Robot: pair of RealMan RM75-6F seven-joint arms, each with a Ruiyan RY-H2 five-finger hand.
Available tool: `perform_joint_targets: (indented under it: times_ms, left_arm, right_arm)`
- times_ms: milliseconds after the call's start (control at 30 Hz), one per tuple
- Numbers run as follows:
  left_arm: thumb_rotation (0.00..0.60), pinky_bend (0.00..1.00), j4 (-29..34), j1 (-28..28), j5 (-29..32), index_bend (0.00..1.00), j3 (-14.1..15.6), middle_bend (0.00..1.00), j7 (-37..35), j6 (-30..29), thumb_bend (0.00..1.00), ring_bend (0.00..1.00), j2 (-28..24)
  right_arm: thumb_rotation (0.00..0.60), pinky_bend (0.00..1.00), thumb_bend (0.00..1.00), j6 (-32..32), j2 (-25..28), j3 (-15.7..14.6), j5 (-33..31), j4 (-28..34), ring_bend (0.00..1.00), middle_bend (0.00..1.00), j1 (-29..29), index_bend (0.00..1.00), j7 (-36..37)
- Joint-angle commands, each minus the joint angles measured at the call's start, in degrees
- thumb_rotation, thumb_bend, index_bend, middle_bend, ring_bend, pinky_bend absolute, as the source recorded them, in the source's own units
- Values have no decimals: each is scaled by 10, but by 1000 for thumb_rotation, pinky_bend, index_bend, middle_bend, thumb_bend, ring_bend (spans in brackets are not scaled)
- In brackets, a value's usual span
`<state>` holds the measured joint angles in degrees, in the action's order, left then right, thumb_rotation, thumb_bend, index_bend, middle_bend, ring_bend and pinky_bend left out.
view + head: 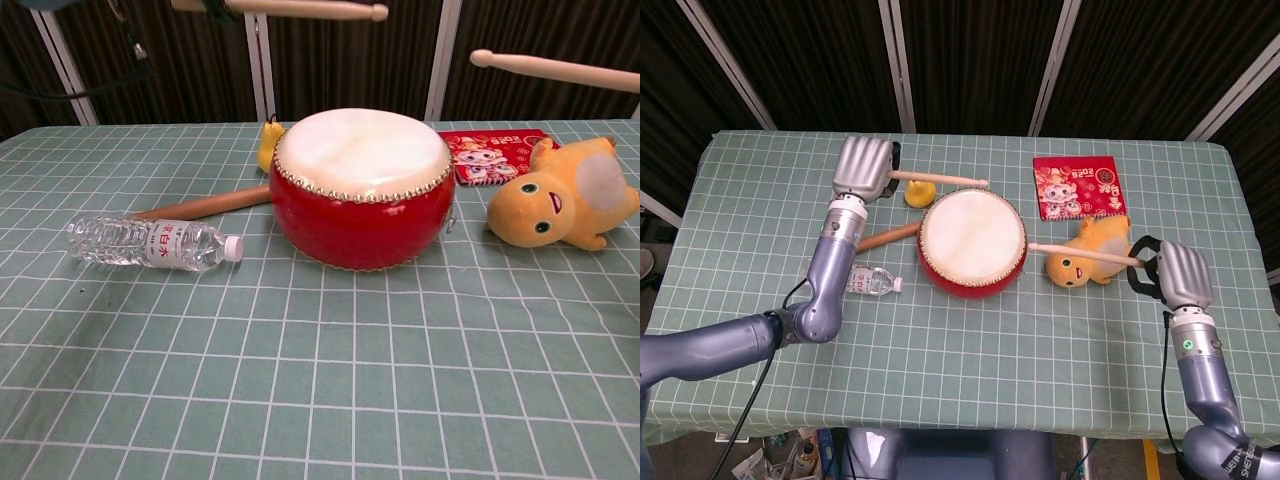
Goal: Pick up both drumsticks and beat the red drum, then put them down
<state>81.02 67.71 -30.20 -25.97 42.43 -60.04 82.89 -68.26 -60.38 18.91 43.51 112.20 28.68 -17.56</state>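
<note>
The red drum (972,243) (362,190) with its pale skin stands mid-table. My left hand (863,168) is raised behind and left of it, gripping a drumstick (938,179) (300,8) whose tip hangs above the drum's far rim. My right hand (1174,275) holds the other drumstick (1085,253) (555,67) level, its tip just right of the drum, above the table. In the chest view my right hand is out of frame; only my left fingertips and the sticks show.
A yellow plush toy (1090,250) (566,196) lies right of the drum under the right stick. A red card (1077,186) is behind it. A water bottle (152,242), a wooden rod (205,205) and a small yellow toy (919,191) lie left of the drum.
</note>
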Motion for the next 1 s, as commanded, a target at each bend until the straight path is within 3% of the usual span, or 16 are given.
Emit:
perform_joint_targets:
  times_ms: [33,233,433,600,767,833,867,900,933,1000]
  left_arm:
    - [600,1000,30,-7,-7,776,-15,1000,-5,-18,610,1000,-27]
    - [600,1000,64,-10,-1,776,-25,1000,-10,-19,611,1000,-67]
    - [600,1000,77,-16,3,776,-18,1000,-24,-6,611,1000,-87]
    - [600,1000,81,-23,-4,776,-7,1000,-38,4,611,1000,-97]
    - [600,1000,84,-32,-16,776,5,1000,-57,13,611,1000,-105]
    - [600,1000,84,-35,-19,776,9,1000,-64,17,610,1000,-106]
    - [600,1000,84,-38,-22,777,14,1000,-66,20,610,1000,-107]
    - [600,1000,83,-39,-24,777,18,1000,-67,22,610,1000,-108]
    - [600,1000,83,-40,-26,777,23,1000,-68,24,610,1000,-108]
    - [600,1000,80,-42,-31,778,30,1000,-71,27,611,1000,-108]
  right_arm:
    - [600,1000,815,3,7,16,-5,11,1000,1000,15,986,-5]
    - [600,1000,815,22,12,57,-72,25,1000,1000,73,987,-30]
    - [600,1000,815,17,-20,51,-118,7,1000,1000,114,987,-66]
    - [600,1000,815,10,-68,29,-136,-28,1000,1000,141,987,-98]
    - [600,1000,815,4,-138,-12,-172,-88,1000,1000,176,986,-162]
    - [600,1000,815,-5,-166,-42,-182,-118,1000,1000,192,987,-215]
    - [600,1000,815,-23,-190,-78,-190,-148,1000,1000,209,987,-285]
    - [600,1000,815,-39,-207,-93,-199,-164,1000,1000,219,987,-326]
    - [600,1000,815,-64,-231,-104,-211,-181,1000,1000,230,987,-370]
    - [600,1000,814,-104,-262,-100,-232,-200,1000,1000,241,987,-413]
